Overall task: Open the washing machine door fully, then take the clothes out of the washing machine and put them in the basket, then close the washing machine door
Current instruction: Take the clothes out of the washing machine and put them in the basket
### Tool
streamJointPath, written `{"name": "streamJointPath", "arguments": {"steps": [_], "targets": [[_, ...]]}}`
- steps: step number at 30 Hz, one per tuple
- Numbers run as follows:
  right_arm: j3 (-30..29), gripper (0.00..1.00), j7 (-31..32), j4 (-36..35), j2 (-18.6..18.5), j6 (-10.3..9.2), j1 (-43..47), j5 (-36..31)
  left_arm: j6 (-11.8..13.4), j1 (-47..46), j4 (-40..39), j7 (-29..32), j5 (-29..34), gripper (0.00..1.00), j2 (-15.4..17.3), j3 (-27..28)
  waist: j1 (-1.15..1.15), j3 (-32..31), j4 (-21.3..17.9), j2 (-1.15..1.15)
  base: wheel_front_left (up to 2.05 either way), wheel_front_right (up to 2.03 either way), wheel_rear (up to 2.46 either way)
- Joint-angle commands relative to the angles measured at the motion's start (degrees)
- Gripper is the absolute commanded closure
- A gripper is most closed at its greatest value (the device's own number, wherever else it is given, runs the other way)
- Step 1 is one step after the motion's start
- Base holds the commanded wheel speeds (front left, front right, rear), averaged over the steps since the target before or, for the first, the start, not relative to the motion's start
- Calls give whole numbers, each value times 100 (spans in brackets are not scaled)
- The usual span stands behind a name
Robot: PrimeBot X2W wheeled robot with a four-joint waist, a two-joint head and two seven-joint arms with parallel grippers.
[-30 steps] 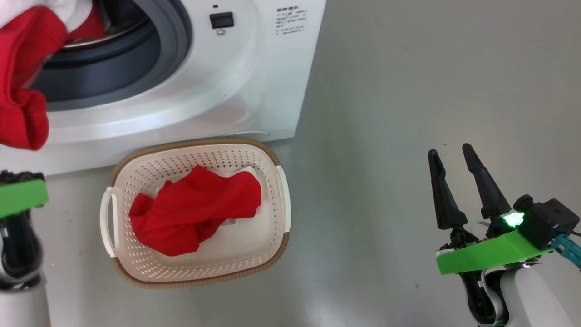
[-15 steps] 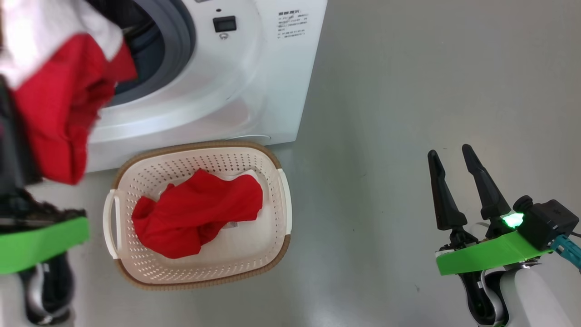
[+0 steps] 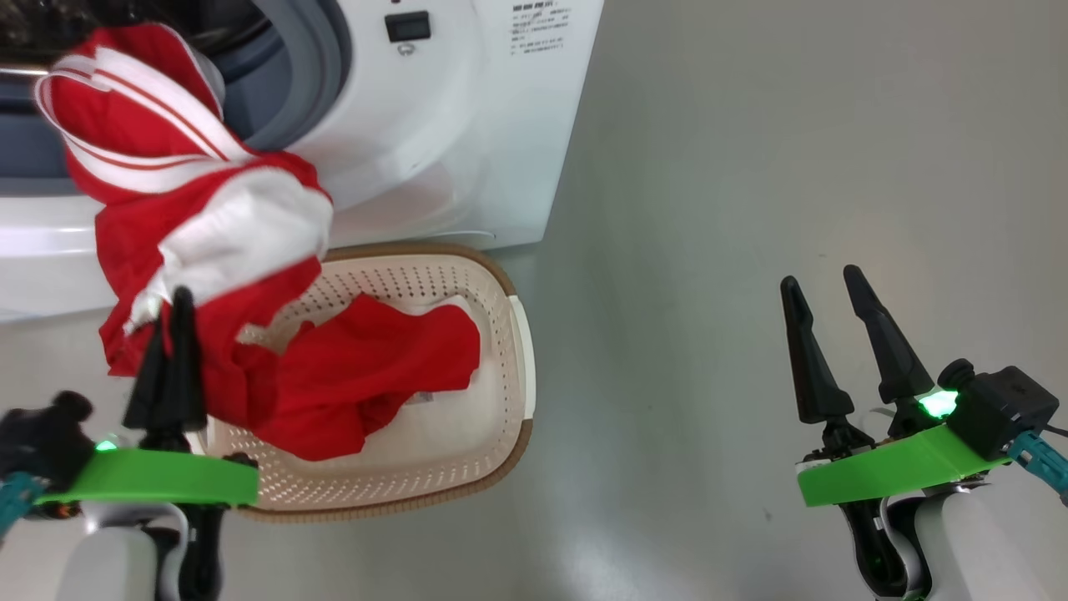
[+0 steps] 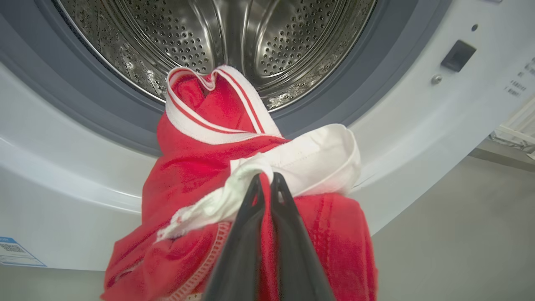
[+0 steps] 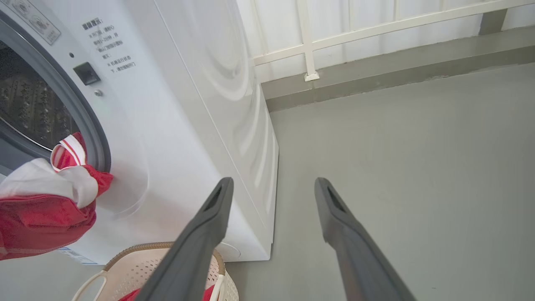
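As the left gripper (image 3: 171, 313) swings out from the washing machine (image 3: 467, 125), the second red garment (image 3: 192, 225) comes with it! A second ago it was draped at the drum mouth, up at eleven o'clock in the head view. Now it stretches from the drum mouth to the ten o'clock side of the basket (image 3: 509, 334). The fingers are pressed together, pinching a white fold (image 4: 292, 159) and red cloth between them, plain in the left wrist view. Behind it the steel drum (image 4: 234, 37) looks bare, as far as can be seen. One red piece (image 3: 384, 367) already lies in the basket, at eight o'clock. The right gripper (image 3: 822, 280) waits at four o'clock, fingers spread, holding nothing, well apart from the action. By my reading the unloading is nearly done. What's left is to lower and let go over the basket, and then to shut the door.
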Motion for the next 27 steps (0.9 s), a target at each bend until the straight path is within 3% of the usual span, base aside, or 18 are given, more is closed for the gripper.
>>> {"name": "streamJointPath", "arguments": {"steps": [1, 17, 24, 25, 27], "targets": [[155, 0, -36, -152, -6, 2, 5, -2, -32, -94, 231, -29, 86, 100, 189, 71, 0, 138, -10, 0, 0, 0, 0], [153, 0, -36, -278, -6, 2, -247, 38, -32, -1045, 2407, -29, -10, 100, 345, -643, 0, 843, -97, 0, 0, 0, 0], [147, 0, -36, -337, -6, 2, -376, 48, -32, -1503, 2877, -29, -27, 100, 438, -816, 0, 1176, -129, 0, 0, 0, 0], [147, 0, -36, -343, -6, 2, -390, 49, -32, -1557, 2922, -29, -20, 98, 455, -840, 0, 1204, -135, 0, 0, 0, 0], [153, 0, -36, -354, -6, 2, -426, 54, -32, -1665, 3005, -29, -24, 84, 491, -874, 0, 1270, -153, 0, 0, 0, 0]]}}
